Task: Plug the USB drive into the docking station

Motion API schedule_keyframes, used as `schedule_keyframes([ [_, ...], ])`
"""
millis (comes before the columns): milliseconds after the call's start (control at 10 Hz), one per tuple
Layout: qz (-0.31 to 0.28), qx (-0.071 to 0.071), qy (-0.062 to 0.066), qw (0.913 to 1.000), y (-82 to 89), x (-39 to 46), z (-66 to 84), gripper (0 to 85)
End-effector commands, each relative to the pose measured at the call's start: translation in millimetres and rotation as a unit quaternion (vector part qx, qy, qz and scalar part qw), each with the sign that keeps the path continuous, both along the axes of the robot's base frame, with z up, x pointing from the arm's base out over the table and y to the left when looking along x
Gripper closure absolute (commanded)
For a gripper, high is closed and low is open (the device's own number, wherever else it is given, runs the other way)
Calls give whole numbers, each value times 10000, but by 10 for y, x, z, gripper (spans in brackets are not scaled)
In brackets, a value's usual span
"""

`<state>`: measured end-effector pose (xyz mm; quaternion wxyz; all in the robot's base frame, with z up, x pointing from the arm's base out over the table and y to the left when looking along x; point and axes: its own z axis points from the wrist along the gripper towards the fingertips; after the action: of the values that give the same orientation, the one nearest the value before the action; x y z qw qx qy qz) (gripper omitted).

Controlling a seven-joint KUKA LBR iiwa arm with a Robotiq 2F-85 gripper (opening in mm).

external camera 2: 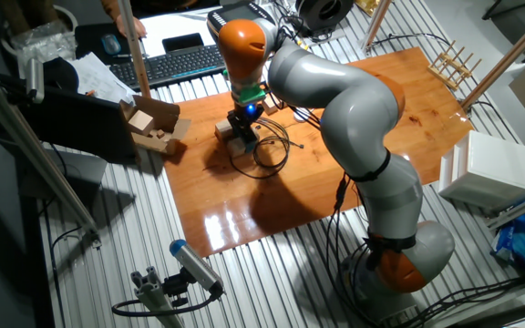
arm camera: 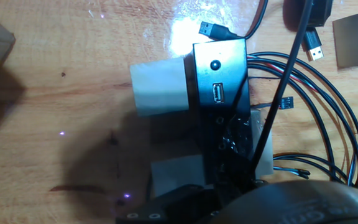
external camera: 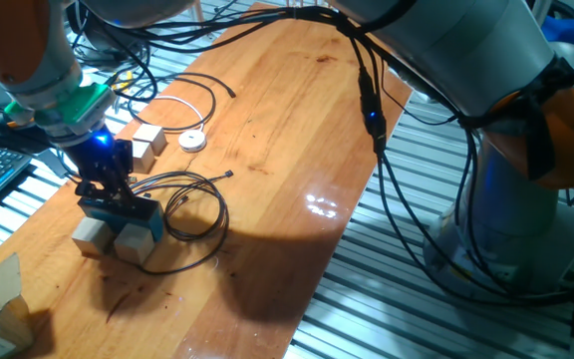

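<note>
The docking station (external camera: pixel 123 210) is a dark box standing between pale wooden cubes (external camera: pixel 138 242) near the table's left front. In the hand view its port side (arm camera: pixel 225 74) faces me, and one USB port (arm camera: pixel 217 93) is open and empty. My gripper (external camera: pixel 106 191) stands directly over the station, with its tips at the top face. In the hand view the gripper (arm camera: pixel 225 190) is a dark blur at the bottom edge. A glossy black lump (arm camera: pixel 235 137) lies over the lower ports. I cannot tell whether it is the USB drive. The other fixed view shows the gripper (external camera 2: pixel 242 128) low over the station.
Thin black cables (external camera: pixel 192 204) loop right of the station. One loose USB plug (arm camera: pixel 213 29) lies by its top end. A black piece with a metal plug (arm camera: pixel 314 45) lies at the top right. Two more cubes (external camera: pixel 147 140) and a white puck (external camera: pixel 192 142) sit behind.
</note>
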<state>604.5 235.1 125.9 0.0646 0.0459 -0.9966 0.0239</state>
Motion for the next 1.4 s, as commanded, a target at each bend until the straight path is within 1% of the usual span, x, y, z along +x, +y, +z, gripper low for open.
schedule_keyframes([
  [0,36,-26,32,10000,0,-1,-1,850],
  [100,72,-59,73,9999,0,-2,0,850],
  [300,92,-40,120,9999,3,-9,-5,850],
  [600,164,-60,171,9997,5,-11,-23,850],
  [700,164,-36,178,9997,7,-13,-40,850],
  [1000,173,-20,163,9997,11,-15,-58,850],
  [1300,169,-14,109,9998,12,-17,-87,850],
])
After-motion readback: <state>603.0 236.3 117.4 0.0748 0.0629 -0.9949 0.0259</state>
